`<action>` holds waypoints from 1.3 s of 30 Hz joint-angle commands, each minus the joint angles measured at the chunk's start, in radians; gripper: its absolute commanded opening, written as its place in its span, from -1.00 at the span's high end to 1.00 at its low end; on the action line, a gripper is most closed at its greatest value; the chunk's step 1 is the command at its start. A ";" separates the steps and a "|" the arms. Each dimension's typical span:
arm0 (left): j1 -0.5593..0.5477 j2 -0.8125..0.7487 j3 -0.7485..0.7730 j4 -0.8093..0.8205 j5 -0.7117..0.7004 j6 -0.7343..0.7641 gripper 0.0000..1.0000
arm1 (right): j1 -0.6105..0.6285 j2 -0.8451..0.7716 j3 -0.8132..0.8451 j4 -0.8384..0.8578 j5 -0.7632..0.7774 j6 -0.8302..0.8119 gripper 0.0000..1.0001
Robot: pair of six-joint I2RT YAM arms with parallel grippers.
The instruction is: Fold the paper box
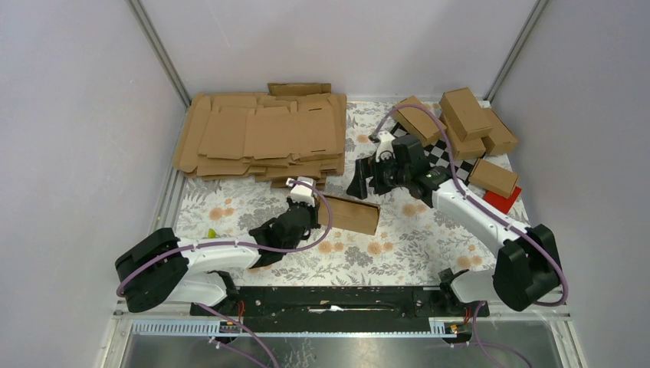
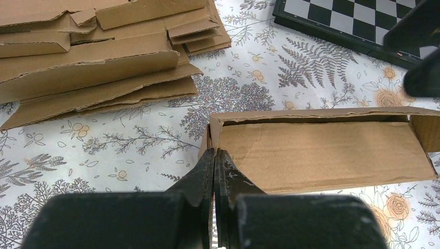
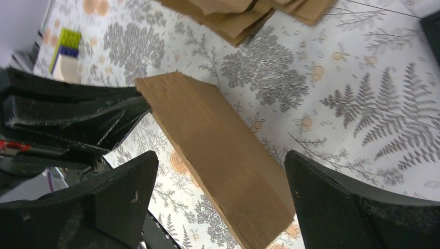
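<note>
From above, the brown cardboard paper box (image 1: 354, 214) lies on the floral-patterned table (image 1: 398, 245), near the middle and just in front of a stack of flat brown cardboard sheets (image 1: 260, 134). The left gripper (image 1: 305, 201) reaches to the box's left end, and the right gripper (image 1: 366, 178) hangs behind its right end, apart from it. Several folded brown cartons (image 1: 464, 119) sit at the back right on a black-and-white checkerboard (image 1: 448, 153), with a small red box (image 1: 502, 201) beside them. In the left wrist view the box lies on its side with its open hollow facing the camera. The black left fingers (image 2: 200, 179) are pressed together at its near left corner and seem to pinch the cardboard edge there. In the right wrist view the black right fingers (image 3: 119, 192) stand wide apart, holding nothing. The closed brown face of the box runs slantwise between and below them, and the left arm's dark fingers meet its far corner.
</note>
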 commanded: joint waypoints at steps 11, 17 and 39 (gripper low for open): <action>0.002 -0.029 -0.029 0.049 0.021 -0.011 1.00 | 0.249 0.074 0.030 -0.038 0.155 -0.290 -0.99; 0.002 -0.039 -0.041 0.058 0.025 -0.006 1.00 | 0.307 0.080 0.016 -0.044 0.211 -0.313 -0.99; 0.001 -0.044 -0.078 0.137 0.046 -0.017 1.00 | 0.422 0.058 -0.032 -0.075 0.397 -0.330 -0.96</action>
